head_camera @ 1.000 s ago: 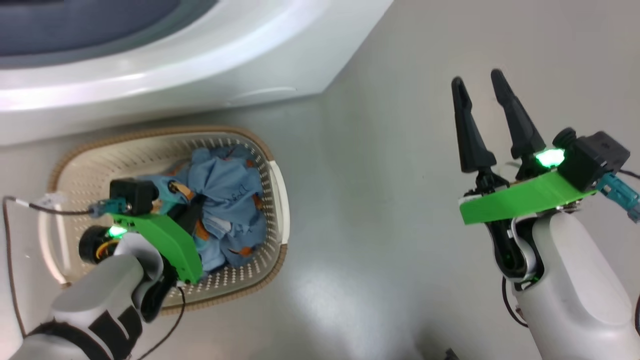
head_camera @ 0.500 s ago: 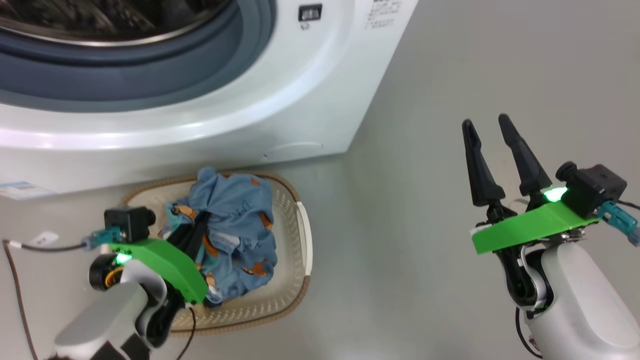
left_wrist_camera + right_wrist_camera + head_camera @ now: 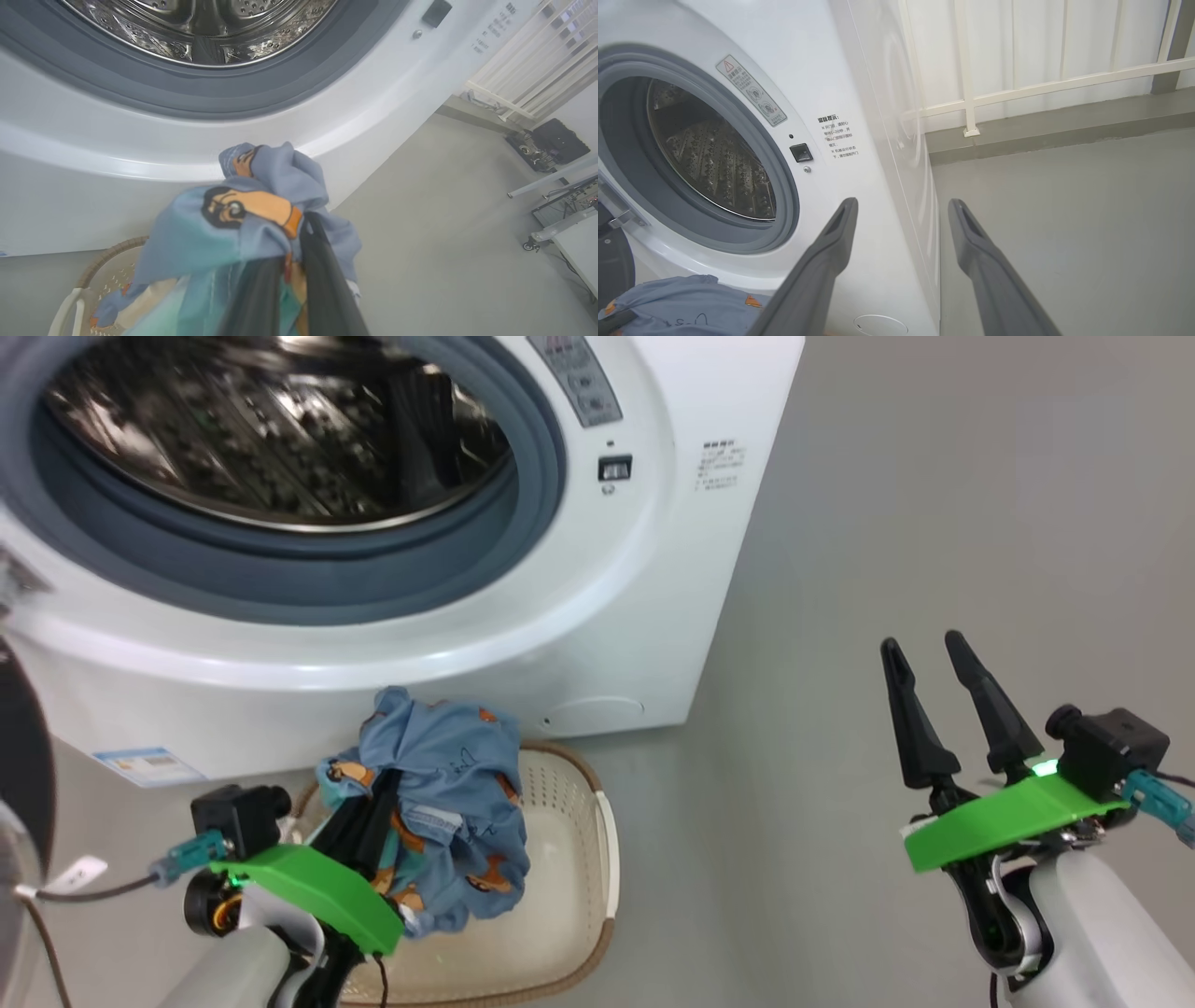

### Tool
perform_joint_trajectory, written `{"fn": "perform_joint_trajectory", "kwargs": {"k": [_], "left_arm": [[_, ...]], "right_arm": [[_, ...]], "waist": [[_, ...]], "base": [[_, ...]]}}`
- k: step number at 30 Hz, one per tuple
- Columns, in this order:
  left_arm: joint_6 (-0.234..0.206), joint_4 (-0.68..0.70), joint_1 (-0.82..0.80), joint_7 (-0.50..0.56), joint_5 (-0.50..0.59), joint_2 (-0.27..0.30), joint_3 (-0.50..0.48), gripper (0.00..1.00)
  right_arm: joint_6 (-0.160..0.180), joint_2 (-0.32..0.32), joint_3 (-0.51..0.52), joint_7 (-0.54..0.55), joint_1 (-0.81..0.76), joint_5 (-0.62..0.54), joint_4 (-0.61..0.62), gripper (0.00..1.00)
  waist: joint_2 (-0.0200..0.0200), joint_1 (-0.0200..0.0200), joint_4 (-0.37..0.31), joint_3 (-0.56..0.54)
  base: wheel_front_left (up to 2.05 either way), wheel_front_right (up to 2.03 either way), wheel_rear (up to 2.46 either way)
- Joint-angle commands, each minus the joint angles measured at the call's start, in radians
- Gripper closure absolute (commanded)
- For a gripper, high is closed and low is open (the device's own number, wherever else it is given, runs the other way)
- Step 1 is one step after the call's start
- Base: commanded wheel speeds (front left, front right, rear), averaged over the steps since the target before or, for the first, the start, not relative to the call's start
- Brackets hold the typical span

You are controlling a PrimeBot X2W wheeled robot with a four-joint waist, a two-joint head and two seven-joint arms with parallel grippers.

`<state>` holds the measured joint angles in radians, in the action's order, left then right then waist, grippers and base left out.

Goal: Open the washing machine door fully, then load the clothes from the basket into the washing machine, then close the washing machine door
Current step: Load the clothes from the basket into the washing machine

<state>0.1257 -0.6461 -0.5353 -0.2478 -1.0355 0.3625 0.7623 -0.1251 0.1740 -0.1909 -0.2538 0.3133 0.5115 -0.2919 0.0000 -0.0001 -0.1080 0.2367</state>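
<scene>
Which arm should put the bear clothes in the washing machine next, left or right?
Left. The left gripper is shut on the clothes, holding them above the basket, just below the open drum of the washing machine. The right gripper is open and empty, off to the side over the floor.

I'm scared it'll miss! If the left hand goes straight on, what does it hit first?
The left hand, holding the clothes, would probably bump the washing machine on its white front, below the opening.
</scene>
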Motion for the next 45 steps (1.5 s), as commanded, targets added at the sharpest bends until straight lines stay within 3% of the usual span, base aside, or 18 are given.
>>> {"fn": "perform_joint_trajectory", "kwargs": {"k": [1,6,13,24,35,45], "left_arm": [[0.005,0.040,0.009,-0.014,0.028,0.022,-0.063,1.00],[0.005,0.124,0.066,-0.014,0.102,0.002,-0.170,1.00],[-0.030,0.252,0.138,-0.014,0.194,-0.020,-0.280,1.00],[-0.094,0.368,0.179,-0.014,0.253,-0.026,-0.328,1.00],[-0.120,0.366,0.085,0.015,0.261,-0.005,-0.349,1.00],[-0.075,0.189,-0.151,0.046,0.292,-0.008,-0.333,1.00]], "right_arm": [[-0.006,0.015,-0.018,-0.008,-0.019,0.013,0.018,0.00],[-0.006,0.028,-0.017,-0.008,-0.044,0.025,0.015,0.00],[-0.006,0.042,-0.008,-0.008,-0.069,0.036,0.016,0.00],[-0.006,0.064,-0.007,-0.008,-0.087,0.049,0.021,0.00],[-0.006,0.068,-0.017,-0.008,-0.066,0.050,0.028,0.00],[-0.006,0.057,-0.018,-0.008,-0.022,0.027,0.052,0.00]], "waist": [[0.0000,0.0001,0.027,-0.063],[0.0000,0.0001,0.042,-0.105],[0.0000,0.0001,0.048,-0.152],[0.0000,0.0001,0.043,-0.187],[0.0000,0.0001,0.018,-0.145],[0.0000,0.0001,-0.027,-0.024]], "base": [[0.00,0.00,0.00],[0.00,0.00,0.00],[0.00,0.00,0.00],[0.00,0.00,0.00],[0.00,0.00,0.00],[0.00,0.00,0.00]]}}
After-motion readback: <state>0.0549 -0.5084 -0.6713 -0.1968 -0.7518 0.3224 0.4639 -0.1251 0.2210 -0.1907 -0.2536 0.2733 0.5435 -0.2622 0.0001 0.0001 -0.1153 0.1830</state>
